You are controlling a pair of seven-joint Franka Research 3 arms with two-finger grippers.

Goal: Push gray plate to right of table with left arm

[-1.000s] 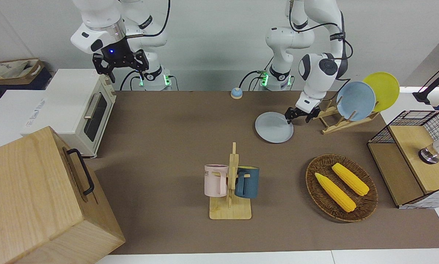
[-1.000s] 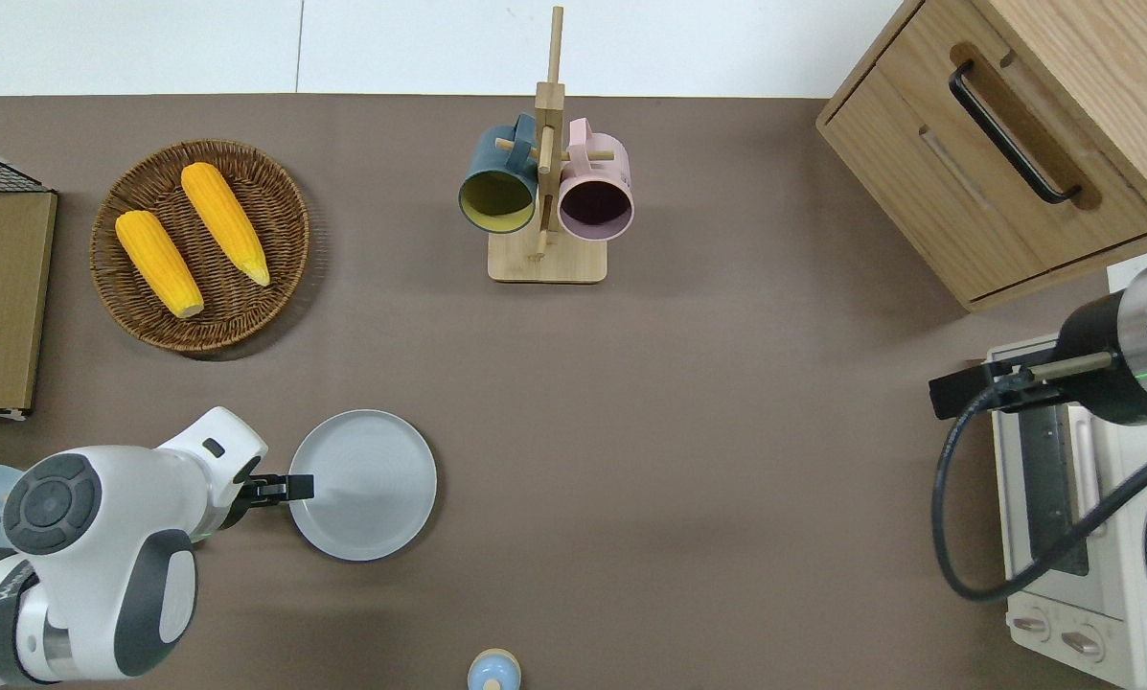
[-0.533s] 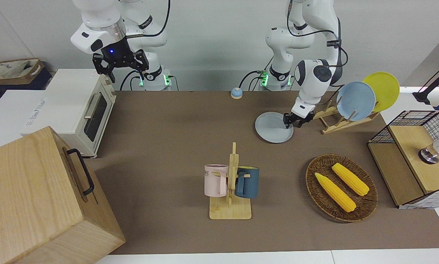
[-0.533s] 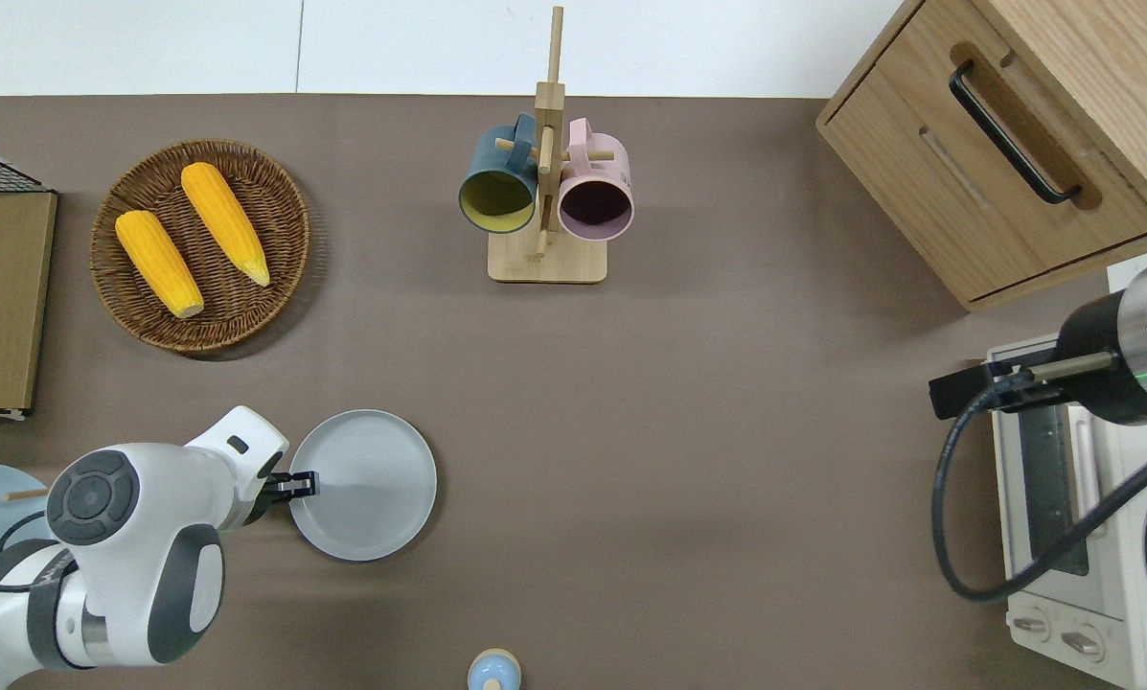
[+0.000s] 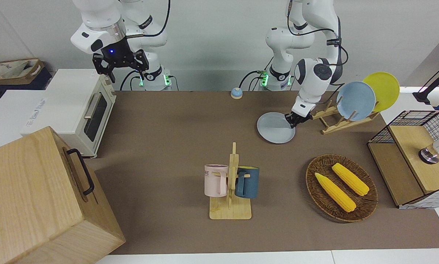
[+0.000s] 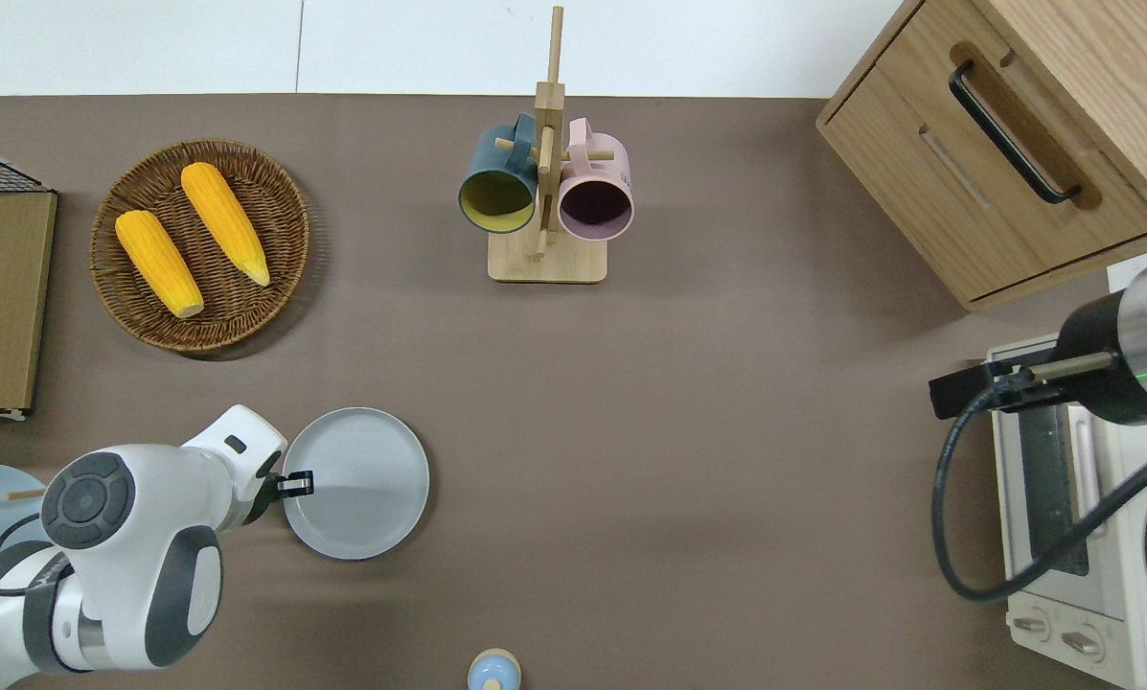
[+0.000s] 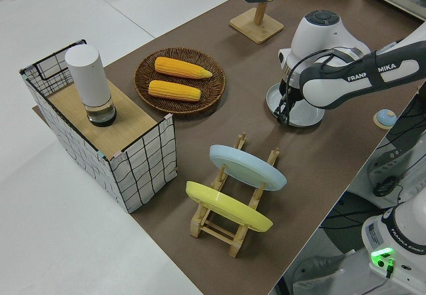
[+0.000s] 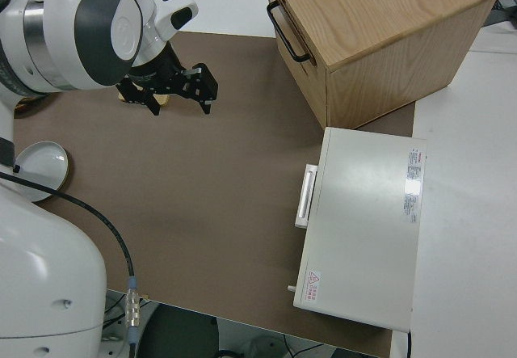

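Note:
The gray plate (image 5: pixel 274 129) lies flat on the brown table (image 5: pixel 175 132), toward the left arm's end; it also shows in the overhead view (image 6: pixel 362 484) and the left side view (image 7: pixel 305 112). My left gripper (image 5: pixel 292 123) points down at the plate's rim on the side toward the plate rack. Its fingers are closed on that rim, as the overhead view (image 6: pixel 297 484) and the left side view (image 7: pixel 283 116) show. My right arm is parked, its gripper (image 5: pixel 120 67) open and empty.
A wooden rack holds a sky-blue plate (image 5: pixel 355 101) and a yellow plate (image 5: pixel 382 90) beside the left gripper. A basket of corn (image 5: pixel 341 187), a mug stand (image 5: pixel 230 183), a small bell (image 5: pixel 236 93), a toaster oven (image 5: pixel 76 110) and a wooden cabinet (image 5: pixel 39 198) stand on the table.
The left gripper's fingers have closed at the plate's rim. The plate has shifted slightly toward the left arm's end of the table. The right arm has not moved.

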